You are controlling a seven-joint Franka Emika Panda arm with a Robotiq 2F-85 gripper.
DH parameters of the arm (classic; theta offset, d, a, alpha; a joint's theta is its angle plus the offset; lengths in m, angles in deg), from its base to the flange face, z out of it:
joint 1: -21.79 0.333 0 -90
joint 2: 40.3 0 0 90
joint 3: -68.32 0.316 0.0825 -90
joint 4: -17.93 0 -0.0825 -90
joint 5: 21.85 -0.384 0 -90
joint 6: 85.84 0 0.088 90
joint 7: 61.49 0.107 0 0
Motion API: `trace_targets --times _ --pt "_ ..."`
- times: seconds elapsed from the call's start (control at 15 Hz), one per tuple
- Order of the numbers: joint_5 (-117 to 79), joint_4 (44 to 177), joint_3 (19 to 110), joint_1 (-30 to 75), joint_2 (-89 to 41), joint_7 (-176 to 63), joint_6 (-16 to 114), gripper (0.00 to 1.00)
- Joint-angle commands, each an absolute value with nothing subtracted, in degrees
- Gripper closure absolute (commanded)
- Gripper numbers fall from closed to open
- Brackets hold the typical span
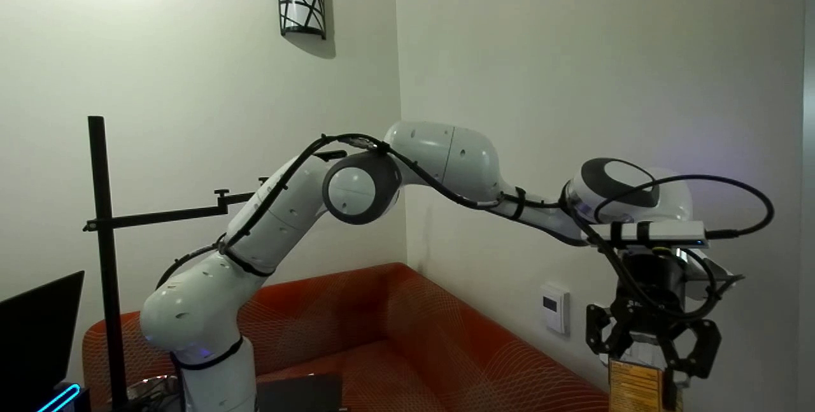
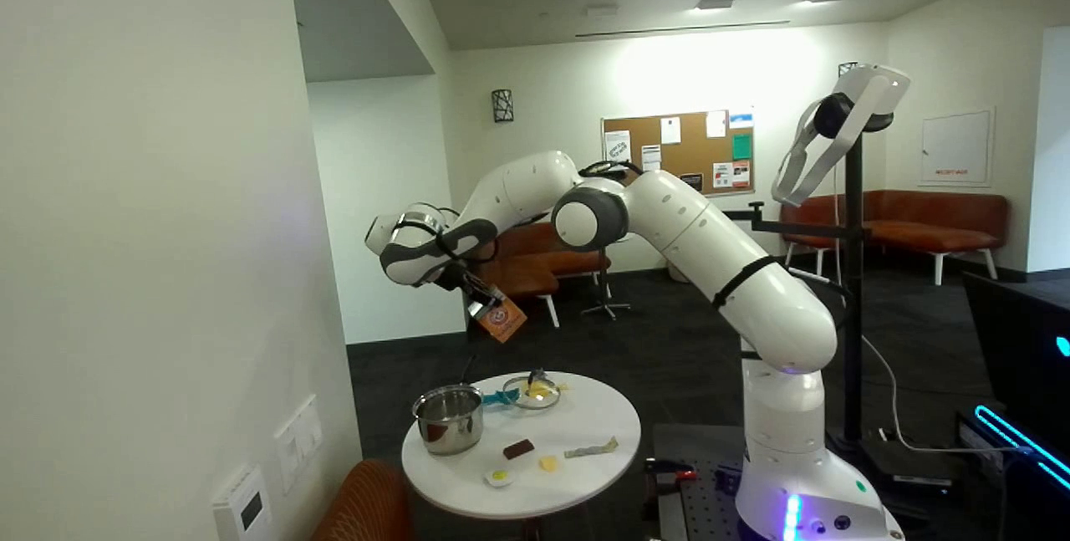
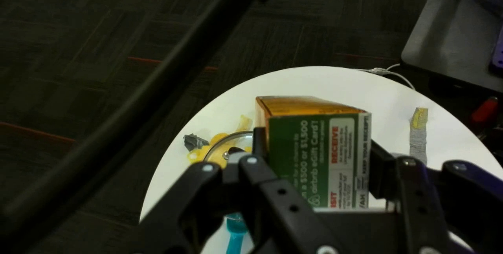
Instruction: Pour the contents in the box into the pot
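Observation:
The box is a yellow-orange carton held in the air; in the exterior views it shows (image 1: 635,388) (image 2: 504,320). In the wrist view the box (image 3: 310,106) turns a green printed end to the camera. My gripper (image 1: 640,374) (image 2: 485,303) (image 3: 319,159) is shut on the box, one finger on each side. The box hangs tilted, well above the table. The metal pot (image 2: 449,424) stands upright on the far left part of the table in an exterior view, below and left of the box. The pot is not visible in the wrist view, and its inside is mostly hidden.
The round white table (image 2: 577,487) carries a glass lid (image 2: 532,393) over yellow things, a teal utensil (image 2: 500,397), a brown block (image 2: 518,449), a small white-and-yellow item (image 2: 498,478), a yellow piece (image 2: 547,463) and a grey strip (image 2: 592,448). A wall and orange sofa (image 2: 368,499) are near the pot.

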State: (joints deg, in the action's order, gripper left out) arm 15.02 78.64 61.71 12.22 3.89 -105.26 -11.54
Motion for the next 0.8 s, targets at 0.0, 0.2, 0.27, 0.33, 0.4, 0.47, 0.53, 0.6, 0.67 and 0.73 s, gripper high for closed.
trace_targets --times 0.0,0.2,0.27,0.33,0.4,0.47,0.53,0.6,0.67,0.73 --pt "16.4 74.0 61.4 14.1 5.5 -106.2 -13.0 0.72" --pt "16.9 71.9 61.1 15.3 6.7 -106.4 -13.4 0.72" --pt "17.2 71.3 60.9 15.6 7.1 -106.5 -13.5 0.72" --pt "17.4 70.6 60.8 15.9 7.5 -106.7 -13.7 0.72" --pt "17.9 70.1 60.7 16.1 7.8 -106.8 -13.8 0.72" --pt "18.3 69.5 60.6 16.3 8.2 -106.9 -13.9 0.72" --pt "19.0 69.1 60.3 16.6 8.5 -107.2 -14.1 0.72" --pt "20.1 69.1 60.0 16.9 8.9 -107.8 -14.7 0.72" --pt "22.3 69.2 59.3 17.5 9.3 -108.3 -15.2 0.72" --pt "23.7 69.1 59.1 17.7 9.6 -109.2 -15.8 0.72"
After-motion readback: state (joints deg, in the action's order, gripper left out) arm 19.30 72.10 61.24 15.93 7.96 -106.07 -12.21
